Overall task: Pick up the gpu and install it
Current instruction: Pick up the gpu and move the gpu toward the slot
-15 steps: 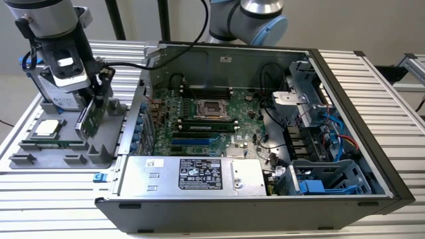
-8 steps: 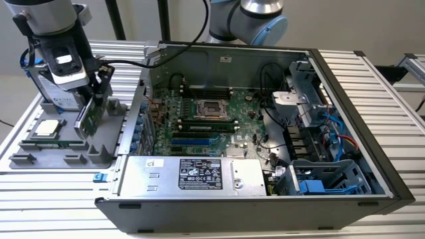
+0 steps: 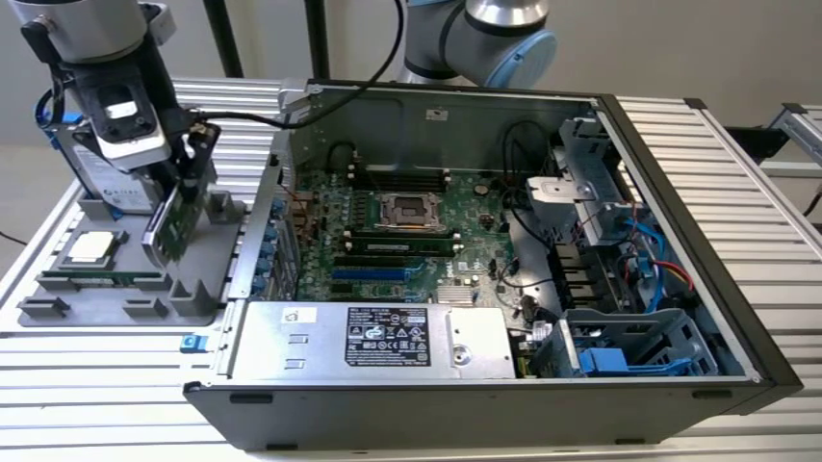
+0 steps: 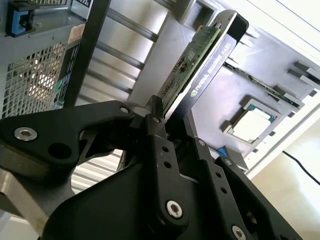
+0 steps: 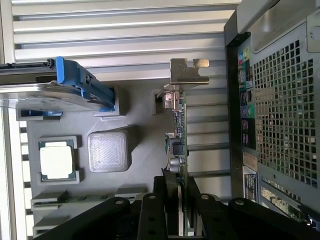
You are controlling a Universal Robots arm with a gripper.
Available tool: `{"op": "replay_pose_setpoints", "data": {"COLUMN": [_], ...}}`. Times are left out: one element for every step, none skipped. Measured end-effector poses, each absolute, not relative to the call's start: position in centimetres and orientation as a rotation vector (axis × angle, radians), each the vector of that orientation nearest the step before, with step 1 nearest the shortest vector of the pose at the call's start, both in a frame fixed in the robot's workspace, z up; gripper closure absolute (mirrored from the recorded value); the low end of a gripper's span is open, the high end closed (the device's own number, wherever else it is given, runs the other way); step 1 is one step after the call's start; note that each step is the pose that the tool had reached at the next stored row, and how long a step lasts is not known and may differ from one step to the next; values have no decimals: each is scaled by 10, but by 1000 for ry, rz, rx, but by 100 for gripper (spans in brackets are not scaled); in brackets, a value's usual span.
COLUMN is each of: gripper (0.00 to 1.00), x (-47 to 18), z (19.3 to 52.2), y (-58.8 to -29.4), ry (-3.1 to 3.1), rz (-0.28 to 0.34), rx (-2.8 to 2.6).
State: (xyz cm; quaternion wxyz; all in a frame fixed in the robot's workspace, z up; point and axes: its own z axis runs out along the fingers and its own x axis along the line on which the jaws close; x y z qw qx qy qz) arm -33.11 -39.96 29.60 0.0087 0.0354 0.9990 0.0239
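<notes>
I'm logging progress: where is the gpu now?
The gpu is clamped edge-on in the gripper at the grey tray, at the exterior view's left, between the hard drive and the open case.

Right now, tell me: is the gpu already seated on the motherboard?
No, the claw grips the gpu at the gray tray, outside the computer case.

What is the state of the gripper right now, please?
Gripper: closed on the gpu, holding it by one edge at the grey tray.
</notes>
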Motion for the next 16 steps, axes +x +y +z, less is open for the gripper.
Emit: {"op": "replay_pose_setpoints", "data": {"gripper": [100,100,100,100,100,100,100,100,100,100,100,100,100,100,100,100], "x": [-331,-331,-331,-331,-331,-331,-331,-331,-331,-331,-331,-331,-331,-331,-331,-331], "z": [296,297,297,297,297,298,298,298,298,298,298,298,298,298,298,299], "y": [-400,-400,-400,-400,-400,-400,-400,-400,-400,-400,-400,-400,-400,-400,-400,-400], "ry": [3121,3121,3121,3121,3121,3121,3121,3121,3121,3121,3121,3121,3121,3121,3121,3122], "rz": [75,75,75,75,75,75,75,74,74,74,74,74,74,74,74,73], "rx": [111,111,111,111,111,111,111,111,111,111,111,111,111,111,111,111]}}
